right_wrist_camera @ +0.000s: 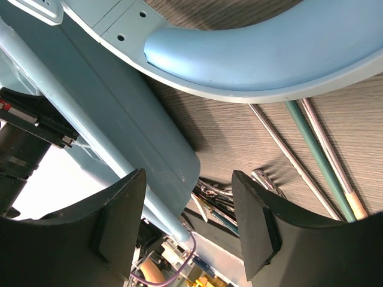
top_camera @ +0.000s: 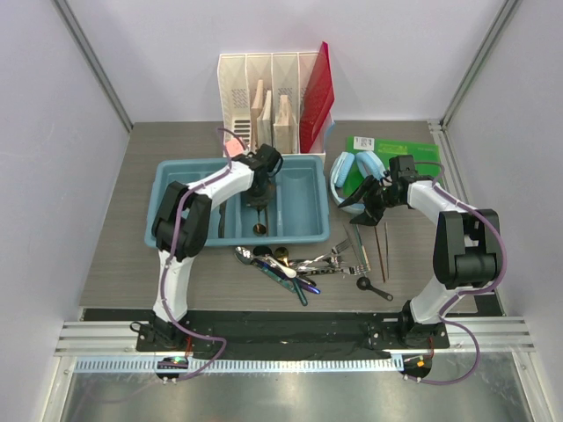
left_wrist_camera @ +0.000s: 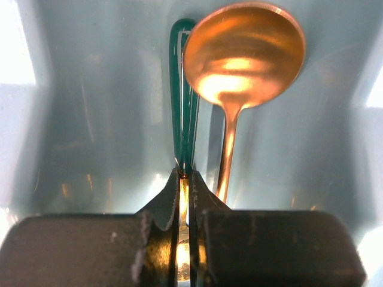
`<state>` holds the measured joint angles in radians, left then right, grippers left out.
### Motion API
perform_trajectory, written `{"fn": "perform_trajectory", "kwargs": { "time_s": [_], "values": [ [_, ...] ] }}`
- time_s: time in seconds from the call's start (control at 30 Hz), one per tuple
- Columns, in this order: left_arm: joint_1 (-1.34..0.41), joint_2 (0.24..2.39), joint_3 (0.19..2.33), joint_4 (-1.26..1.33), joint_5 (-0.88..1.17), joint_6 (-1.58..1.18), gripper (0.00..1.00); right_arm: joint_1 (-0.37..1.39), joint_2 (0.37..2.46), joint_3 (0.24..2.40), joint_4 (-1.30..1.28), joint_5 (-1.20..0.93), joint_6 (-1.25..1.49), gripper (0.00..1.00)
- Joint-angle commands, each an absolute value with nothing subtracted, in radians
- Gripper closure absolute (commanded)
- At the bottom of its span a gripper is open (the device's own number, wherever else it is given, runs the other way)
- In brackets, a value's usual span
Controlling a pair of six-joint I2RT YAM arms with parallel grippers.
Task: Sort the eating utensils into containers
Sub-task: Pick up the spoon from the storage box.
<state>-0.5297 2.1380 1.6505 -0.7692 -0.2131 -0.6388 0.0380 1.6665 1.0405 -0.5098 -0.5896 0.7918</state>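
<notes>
Left gripper (left_wrist_camera: 184,179) low over the blue tray (top_camera: 172,169) — fingers pressed together, a green-handled utensil pinched at its neck. Gold spoon (left_wrist_camera: 242,57) lies in an inner compartment beside a green handle (left_wrist_camera: 178,89). Right gripper (right_wrist_camera: 188,178) spread wide, empty, near the headphones (right_wrist_camera: 257,54) — loose cutlery (top_camera: 303,264) on the table (top_camera: 114,264).

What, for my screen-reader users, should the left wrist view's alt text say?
The shut left gripper holds a utensil over a light blue tray compartment. Just beyond its tips lie a shiny gold spoon, bowl farthest away, and the utensil's thin dark green handle beside it.
</notes>
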Motion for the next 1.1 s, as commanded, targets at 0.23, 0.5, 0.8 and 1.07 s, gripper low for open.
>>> {"fn": "perform_trajectory", "kwargs": {
  "time_s": [0.23, 0.5, 0.8, 1.07],
  "values": [
    [-0.523, 1.957, 1.609, -0.813, -0.225, -0.635, 1.0, 0.035, 1.641, 1.052, -0.517, -0.594, 0.793, 0.36],
    [-0.525, 1.894, 1.67, -0.824, -0.259, -0.63, 1.0, 0.035, 1.634, 1.046, -0.515, -0.601, 0.79, 0.36],
    [-0.523, 1.956, 1.71, -0.838, -0.212, -0.629, 1.0, 0.035, 1.637, 1.048, -0.517, -0.612, 0.782, 0.36],
    [-0.531, 1.997, 1.715, -0.816, -0.196, -0.623, 1.0, 0.035, 1.623, 1.026, -0.515, -0.615, 0.781, 0.36]
  ]
}}
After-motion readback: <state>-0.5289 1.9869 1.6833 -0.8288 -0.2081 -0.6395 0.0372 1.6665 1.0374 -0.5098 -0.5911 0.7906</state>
